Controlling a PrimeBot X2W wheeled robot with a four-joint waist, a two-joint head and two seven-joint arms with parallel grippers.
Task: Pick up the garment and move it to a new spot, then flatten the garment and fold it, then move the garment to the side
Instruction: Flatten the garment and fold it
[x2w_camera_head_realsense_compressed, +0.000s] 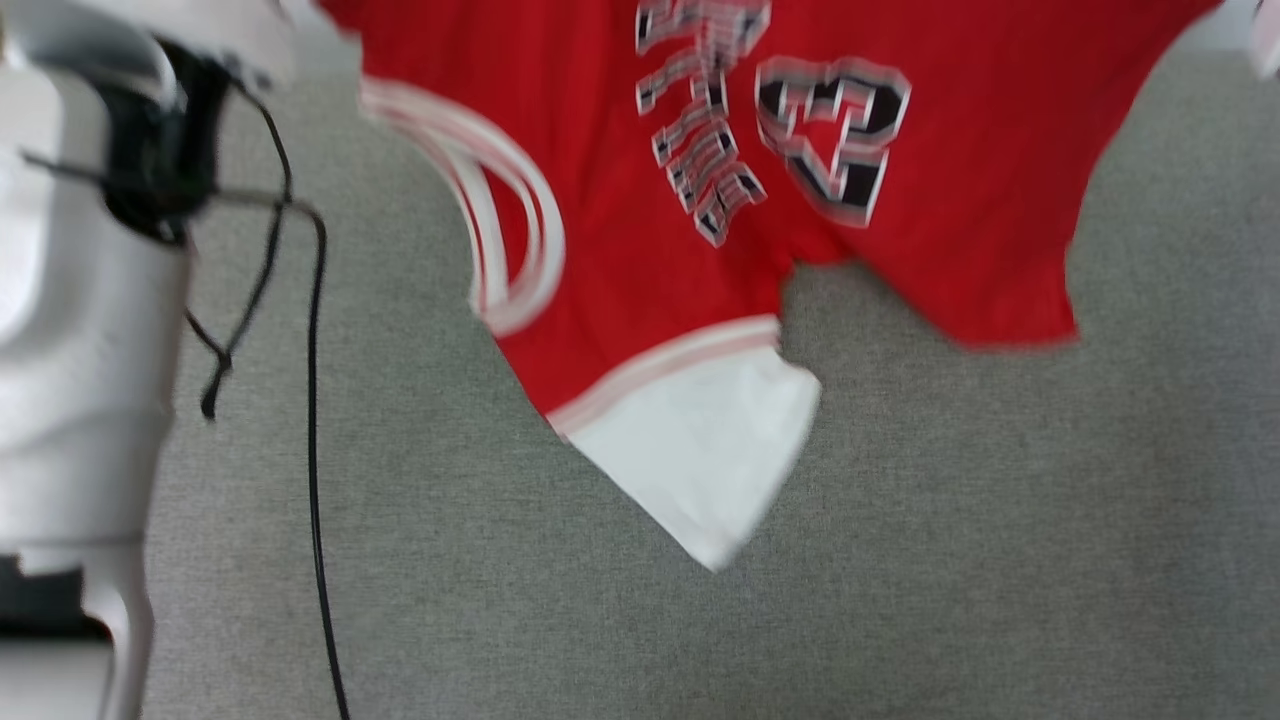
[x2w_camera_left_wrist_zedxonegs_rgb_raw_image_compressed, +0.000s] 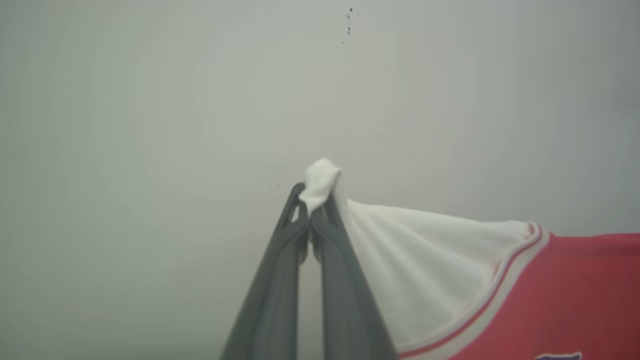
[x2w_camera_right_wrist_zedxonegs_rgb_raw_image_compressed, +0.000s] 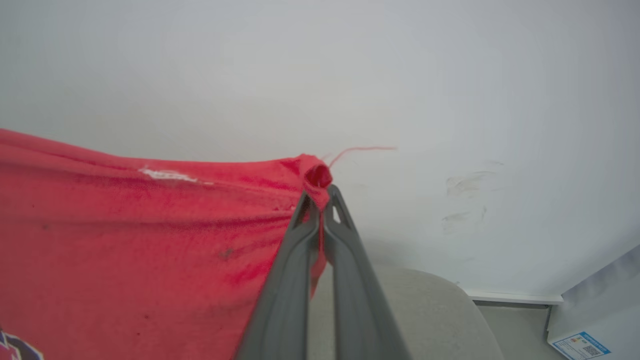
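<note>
The garment, a red jersey with black white-outlined numerals, hangs in the air above the grey surface, stretched from upper left to upper right. One white sleeve dangles at the bottom. In the left wrist view my left gripper is shut on the tip of a white sleeve, with the red body trailing to the right. In the right wrist view my right gripper is shut on a bunched red corner of the garment, which spreads to the left.
My pale left forearm with a black cable stands at the left of the head view. A plain pale wall faces both wrists. A grey rounded cushion edge and a white board with a label sit low right.
</note>
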